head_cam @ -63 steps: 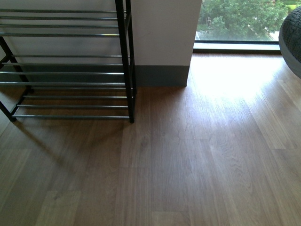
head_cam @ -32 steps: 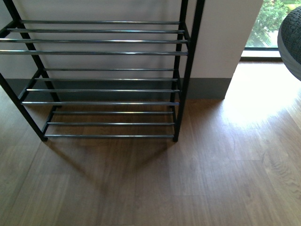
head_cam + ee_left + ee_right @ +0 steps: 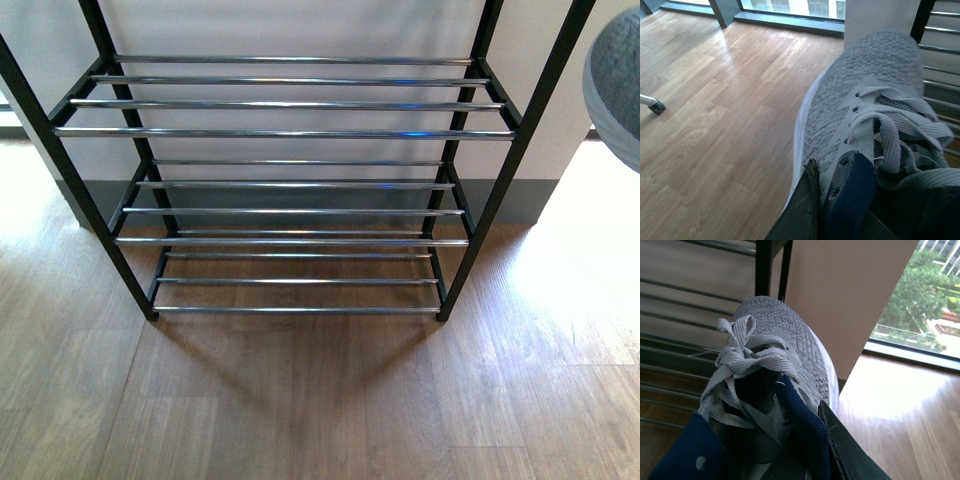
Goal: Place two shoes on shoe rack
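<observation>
The shoe rack [image 3: 290, 132] stands straight ahead against the wall, black side frames and chrome bars on three tiers, all bare. My left gripper [image 3: 822, 200] is shut on the navy collar of a grey knit sneaker [image 3: 860, 95], toe pointing toward the rack bars [image 3: 940, 30]. My right gripper [image 3: 810, 440] is shut on the navy collar of the other grey knit sneaker [image 3: 785, 340], toe near the rack's black post [image 3: 762, 265]. A grey knit toe [image 3: 615, 80] shows at the front view's right edge. The pale blue slides are out of view.
Wood plank floor [image 3: 300, 400] lies in front of the rack. A white wall with grey skirting [image 3: 520, 195] is behind it. Windows with a dark sill [image 3: 790, 20] and a furniture foot [image 3: 655, 105] show in the left wrist view.
The front view has swung left and closer: the rack moved from the left edge to the centre and fills the frame. The window has left the view.
</observation>
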Motion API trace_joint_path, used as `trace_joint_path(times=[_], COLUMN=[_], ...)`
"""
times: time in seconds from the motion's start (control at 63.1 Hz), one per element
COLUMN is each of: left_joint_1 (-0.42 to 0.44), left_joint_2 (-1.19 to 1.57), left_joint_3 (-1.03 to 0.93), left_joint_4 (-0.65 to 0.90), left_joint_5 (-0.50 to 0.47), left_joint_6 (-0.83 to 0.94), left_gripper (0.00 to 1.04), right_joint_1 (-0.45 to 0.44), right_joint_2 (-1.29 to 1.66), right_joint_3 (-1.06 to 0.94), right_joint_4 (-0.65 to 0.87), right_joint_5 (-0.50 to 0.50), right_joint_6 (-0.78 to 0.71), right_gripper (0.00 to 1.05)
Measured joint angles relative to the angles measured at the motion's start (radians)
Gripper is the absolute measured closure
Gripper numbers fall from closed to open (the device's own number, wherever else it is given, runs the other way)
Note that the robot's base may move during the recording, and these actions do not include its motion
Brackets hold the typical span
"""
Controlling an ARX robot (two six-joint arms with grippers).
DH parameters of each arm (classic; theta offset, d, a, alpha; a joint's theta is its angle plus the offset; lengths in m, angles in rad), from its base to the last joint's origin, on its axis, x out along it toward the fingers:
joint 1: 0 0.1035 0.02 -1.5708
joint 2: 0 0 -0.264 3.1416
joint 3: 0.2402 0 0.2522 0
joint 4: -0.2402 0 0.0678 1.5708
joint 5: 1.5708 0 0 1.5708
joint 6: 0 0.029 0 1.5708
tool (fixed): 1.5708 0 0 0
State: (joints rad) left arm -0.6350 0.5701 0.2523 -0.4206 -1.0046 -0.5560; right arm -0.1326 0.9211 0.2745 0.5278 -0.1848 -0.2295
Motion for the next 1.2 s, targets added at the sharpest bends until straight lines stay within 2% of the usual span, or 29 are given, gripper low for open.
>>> trace_joint_path(times=[1.204], left_joint_1=[0.000], left_joint_2=[0.000], left_joint_3=[0.000], left_joint_4=[0.000], left_joint_5=[-0.002], left_joint_6=[-0.006], left_gripper=[1.04], right_joint_1=[-0.004], right_joint_2=[0.000], right_joint_3=[-0.003], right_joint_4=[0.000], right_joint_5=[0.001], right_joint_6=[0.000], right_gripper=[1.04])
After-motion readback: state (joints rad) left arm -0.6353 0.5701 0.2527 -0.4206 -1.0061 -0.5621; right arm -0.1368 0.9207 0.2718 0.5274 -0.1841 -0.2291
